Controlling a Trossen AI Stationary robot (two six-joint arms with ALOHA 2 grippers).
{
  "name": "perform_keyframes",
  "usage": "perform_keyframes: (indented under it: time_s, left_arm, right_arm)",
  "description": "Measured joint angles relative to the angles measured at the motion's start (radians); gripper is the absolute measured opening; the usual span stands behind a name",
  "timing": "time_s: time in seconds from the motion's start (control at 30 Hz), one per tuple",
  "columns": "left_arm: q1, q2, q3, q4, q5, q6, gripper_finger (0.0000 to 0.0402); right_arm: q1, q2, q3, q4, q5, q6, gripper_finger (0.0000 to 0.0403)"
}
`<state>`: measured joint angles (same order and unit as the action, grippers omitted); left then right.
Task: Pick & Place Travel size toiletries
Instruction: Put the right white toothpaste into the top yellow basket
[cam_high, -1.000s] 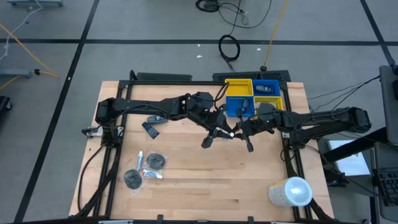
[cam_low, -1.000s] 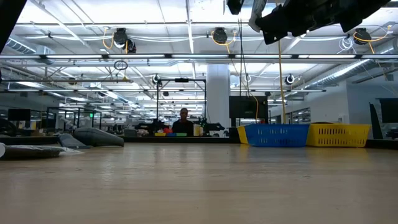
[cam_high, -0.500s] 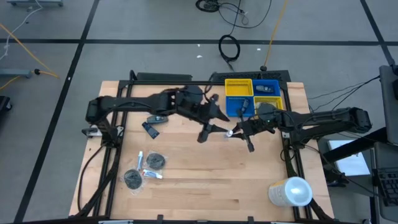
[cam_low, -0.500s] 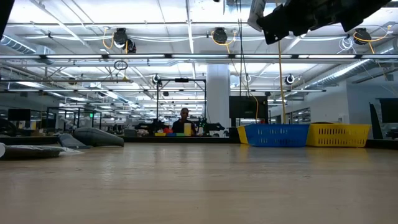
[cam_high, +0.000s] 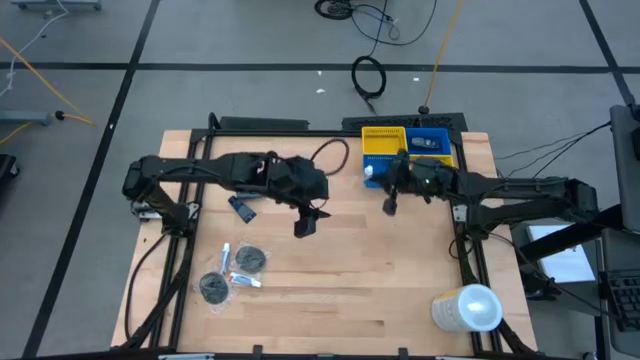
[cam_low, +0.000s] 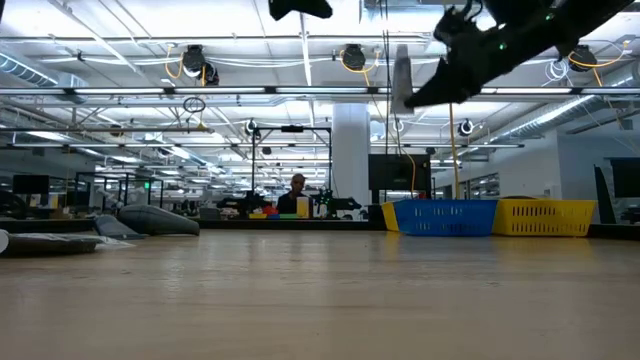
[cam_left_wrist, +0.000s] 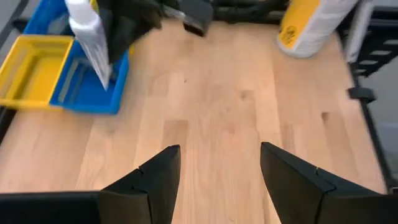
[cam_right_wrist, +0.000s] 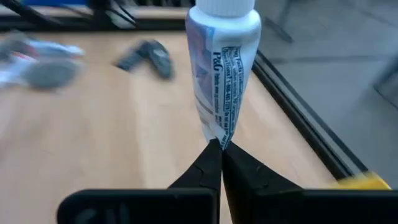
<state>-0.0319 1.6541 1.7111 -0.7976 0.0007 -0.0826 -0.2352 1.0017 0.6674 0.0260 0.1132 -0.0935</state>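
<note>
Above wood table | right claw pinches white tube | left claw wide

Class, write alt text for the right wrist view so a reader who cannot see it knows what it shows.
The right end effector is shut on the crimped end of a white toothpaste tube, which stands cap-up from its dark fingers. Beyond lies the wooden table with blurred small toiletries scattered on it.

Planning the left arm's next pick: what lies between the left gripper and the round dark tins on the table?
In the high view, only bare wood separates the left gripper from the nearer round dark tin; the white tubes lie beyond, by the tins.
</note>
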Motion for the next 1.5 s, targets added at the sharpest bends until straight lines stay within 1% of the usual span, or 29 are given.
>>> perform_keyframes:
  time_s: [0.1, 0.33, 0.53, 0.7, 0.9, 1.13, 1.2, 1.43, 1.5]
  left_arm:
    - [-0.024, 0.002, -0.007, -0.017, -0.057, -0.029, 0.0218]
    - [-0.057, 0.004, -0.016, -0.054, -0.112, -0.067, 0.0218]
    - [-0.070, 0.004, -0.016, -0.101, -0.169, -0.107, 0.0218]
    - [-0.070, 0.004, -0.016, -0.152, -0.196, -0.147, 0.0218]
    - [-0.072, 0.004, -0.016, -0.224, -0.246, -0.192, 0.0218]
    - [-0.072, 0.004, -0.016, -0.292, -0.280, -0.242, 0.0218]
    - [-0.074, 0.004, -0.016, -0.310, -0.288, -0.251, 0.0218]
    - [-0.081, 0.004, -0.016, -0.421, -0.305, -0.331, 0.0218]
    - [-0.086, 0.004, -0.016, -0.459, -0.326, -0.359, 0.0218]
  right_arm:
    - [-0.081, 0.013, 0.000, -0.009, 0.018, 0.003, 0.0000]
    - [-0.278, 0.076, 0.008, -0.053, 0.016, 0.003, 0.0000]
    - [-0.401, 0.196, 0.076, -0.117, 0.017, -0.032, 0.0000]
    - [-0.478, 0.306, 0.134, -0.144, 0.017, -0.051, 0.0000]
    - [-0.541, 0.403, 0.211, -0.204, 0.028, -0.098, 0.0000]
    - [-0.572, 0.497, 0.305, -0.316, 0.131, -0.184, 0.0000]
    - [-0.577, 0.512, 0.320, -0.335, 0.148, -0.196, 0.0000]
    - [-0.595, 0.530, 0.325, -0.348, 0.148, -0.237, 0.0000]
    - [-0.598, 0.529, 0.325, -0.351, 0.148, -0.237, 0.0000]
